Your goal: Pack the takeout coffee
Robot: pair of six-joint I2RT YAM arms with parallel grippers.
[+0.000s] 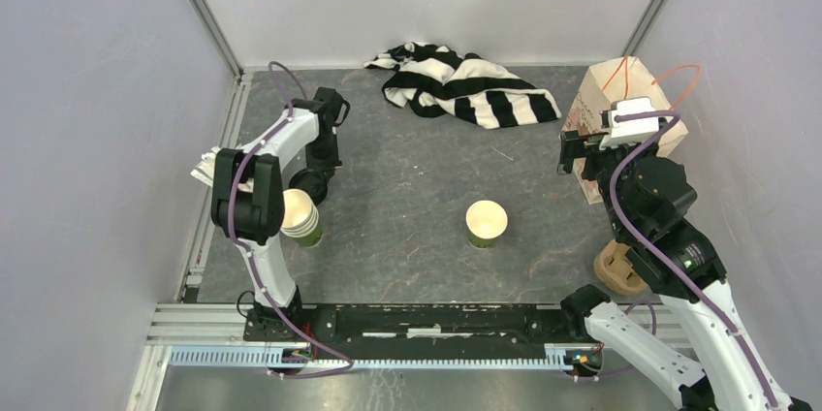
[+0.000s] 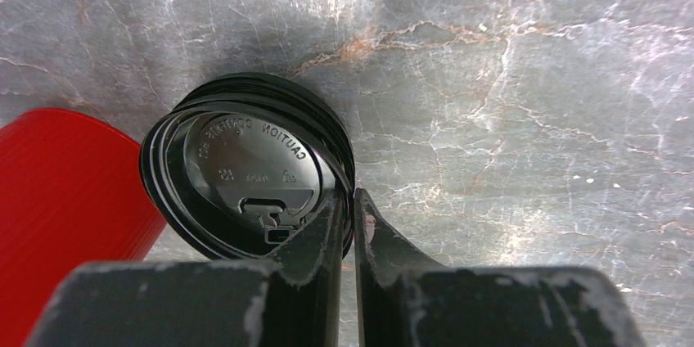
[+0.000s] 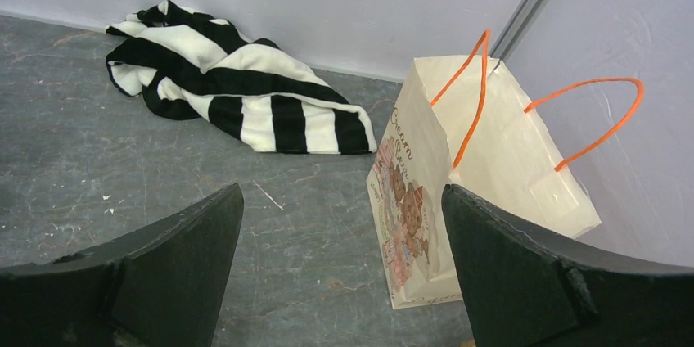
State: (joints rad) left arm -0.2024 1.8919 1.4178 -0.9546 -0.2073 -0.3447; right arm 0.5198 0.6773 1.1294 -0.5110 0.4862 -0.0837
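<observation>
No lidded green cup shows in any view. A single lidless green cup (image 1: 486,223) with a cream inside stands upright mid-table. A stack of black lids (image 2: 245,163), the top one tilted up, is on the table at the left, also in the top view (image 1: 308,184). My left gripper (image 2: 350,200) is shut on the top lid's right rim, one finger over the lid and one outside it; it reaches down at the lids in the top view (image 1: 317,176). My right gripper (image 3: 340,200) is open and empty, held above the table beside the paper bag (image 3: 483,175), at the right in the top view (image 1: 572,151).
A stack of lidless green cups (image 1: 300,217) stands near the left arm. A red ribbed object (image 2: 65,200) lies left of the lids. The cream bag with orange handles (image 1: 620,106) stands back right. A striped cloth (image 1: 465,86) lies at the back. A brown cardboard holder (image 1: 618,270) sits near right.
</observation>
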